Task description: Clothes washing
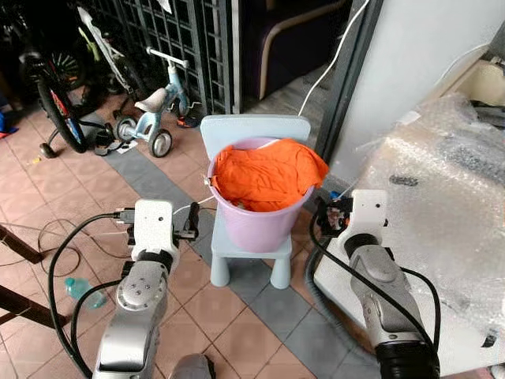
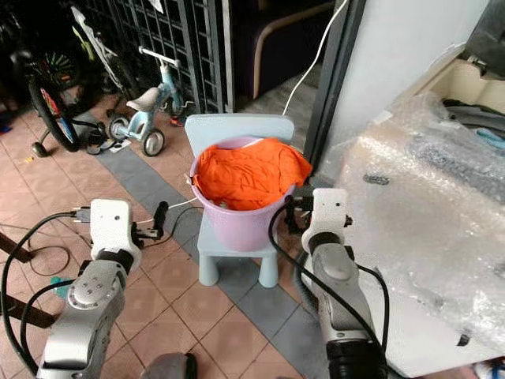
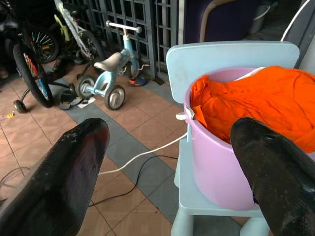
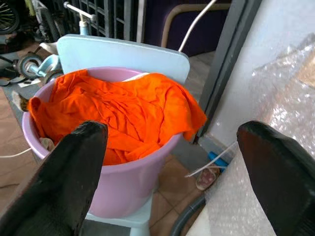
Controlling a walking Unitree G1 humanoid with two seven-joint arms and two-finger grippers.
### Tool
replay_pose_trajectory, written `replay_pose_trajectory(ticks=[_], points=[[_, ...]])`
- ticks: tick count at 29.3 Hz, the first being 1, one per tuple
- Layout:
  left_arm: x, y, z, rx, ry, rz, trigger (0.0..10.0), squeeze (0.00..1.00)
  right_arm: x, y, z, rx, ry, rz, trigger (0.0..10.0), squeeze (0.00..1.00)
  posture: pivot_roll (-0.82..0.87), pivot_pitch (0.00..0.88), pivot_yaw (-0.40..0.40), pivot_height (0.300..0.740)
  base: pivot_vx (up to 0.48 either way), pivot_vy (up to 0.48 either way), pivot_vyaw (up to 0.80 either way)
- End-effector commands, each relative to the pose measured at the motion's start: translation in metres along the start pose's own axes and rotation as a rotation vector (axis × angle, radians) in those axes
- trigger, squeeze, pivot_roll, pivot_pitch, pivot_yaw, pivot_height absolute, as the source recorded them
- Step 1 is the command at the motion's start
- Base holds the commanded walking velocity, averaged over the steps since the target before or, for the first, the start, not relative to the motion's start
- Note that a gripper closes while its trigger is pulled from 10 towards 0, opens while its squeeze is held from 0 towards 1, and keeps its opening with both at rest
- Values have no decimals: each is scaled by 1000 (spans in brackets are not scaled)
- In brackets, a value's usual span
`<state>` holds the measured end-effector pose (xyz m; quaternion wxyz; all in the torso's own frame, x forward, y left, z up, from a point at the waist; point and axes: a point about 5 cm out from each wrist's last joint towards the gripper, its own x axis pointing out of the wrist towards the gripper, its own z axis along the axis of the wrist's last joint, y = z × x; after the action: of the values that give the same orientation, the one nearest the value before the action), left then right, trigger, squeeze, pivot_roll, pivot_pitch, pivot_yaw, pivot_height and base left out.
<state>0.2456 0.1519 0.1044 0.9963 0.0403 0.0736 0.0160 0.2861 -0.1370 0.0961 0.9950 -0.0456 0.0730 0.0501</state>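
We are seeing the orange clothes (image 1: 267,175) sitting in the purple bucket (image 1: 264,225) on the small chair (image 1: 254,133) — nothing lifted; left gripper (image 3: 172,167) and right gripper (image 4: 172,167) are both hanging spread, empty — washing remains.

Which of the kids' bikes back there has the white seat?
The small light-blue tricycle beside the grille; the bigger bicycle further left is dark.

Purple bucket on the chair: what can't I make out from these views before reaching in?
- Purple bucket: inside hidden by the orange garment in every view.
- Pale item at the rim: too small to identify, right wrist view.
- Bubble wrap: hides whatever is beneath it, eye views.
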Motion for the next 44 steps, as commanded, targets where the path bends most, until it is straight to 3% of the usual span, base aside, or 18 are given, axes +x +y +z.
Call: replay_pose_trajectory(ticks=[1,5,7,13,19,22,31,41,44], points=[[1,-2,0,-4,-5,7,10000,0,0,2,7,-29,-35,29,10000,0,-4,14,-141,740,0,0,0],[3,-2,1,-17,-10,13,10000,0,-1,9,10,-67,-51,78,10000,0,-7,17,-138,740,0,0,0],[1,-1,0,-32,2,14,10000,0,-2,16,8,-16,-44,127,10000,0,3,22,-113,740,0,0,0],[-6,4,-1,-28,15,26,10000,0,-2,17,2,39,-37,117,10000,0,24,29,-74,740,103,0,0],[-3,4,-1,-17,26,20,10000,0,1,20,1,0,-23,137,10000,0,32,21,-71,740,413,0,0],[-3,3,1,-19,24,16,10000,0,3,19,0,36,-11,129,10000,0,32,24,-71,740,465,0,0],[-6,1,-2,-25,49,8,10000,0,8,10,-8,-13,43,115,10000,0,32,27,-61,740,468,0,0],[0,-2,1,-52,62,18,10000,0,12,17,-9,-89,60,203,10000,0,21,34,-62,740,416,152,223],[1,-3,-3,-59,88,16,10000,0,13,17,-11,-55,83,201,10000,0,16,31,-62,740,295,379,781]])
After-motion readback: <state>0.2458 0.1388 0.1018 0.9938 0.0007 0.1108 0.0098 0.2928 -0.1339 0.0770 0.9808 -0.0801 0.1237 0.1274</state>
